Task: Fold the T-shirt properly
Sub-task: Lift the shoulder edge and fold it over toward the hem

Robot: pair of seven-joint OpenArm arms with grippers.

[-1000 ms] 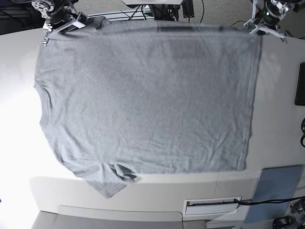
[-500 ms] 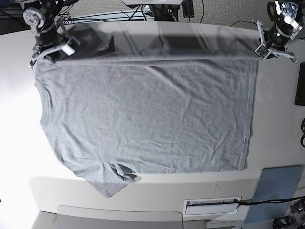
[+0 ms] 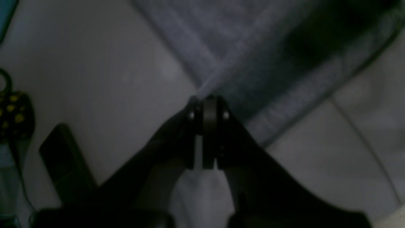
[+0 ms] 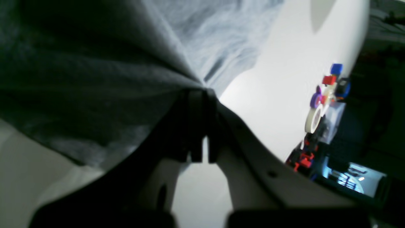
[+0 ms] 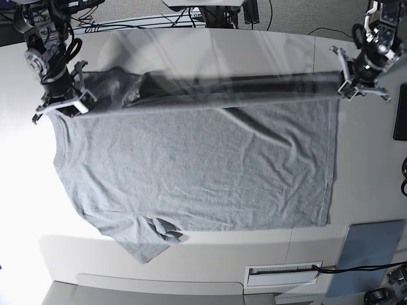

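Note:
The heather-grey T-shirt lies spread on the white table, plain side up, with one sleeve at the near left. Its far edge is lifted into a blurred fold between both grippers. My left gripper, at the base view's right, is shut on the shirt's far right corner. In the left wrist view the gripper pinches the fabric. My right gripper, at the base view's left, is shut on the far left corner by the sleeve. The right wrist view shows the gripper pinching cloth.
A black flat device lies at the right table edge and also shows in the left wrist view. A blue-grey pad and a white labelled slot sit at the near right. A tape roll and small coloured parts lie past the table's edge.
Both grippers have moved from the table's far edge toward the camera, carrying the shirt's far edge with them. That edge now hangs lifted over the shirt's far part.

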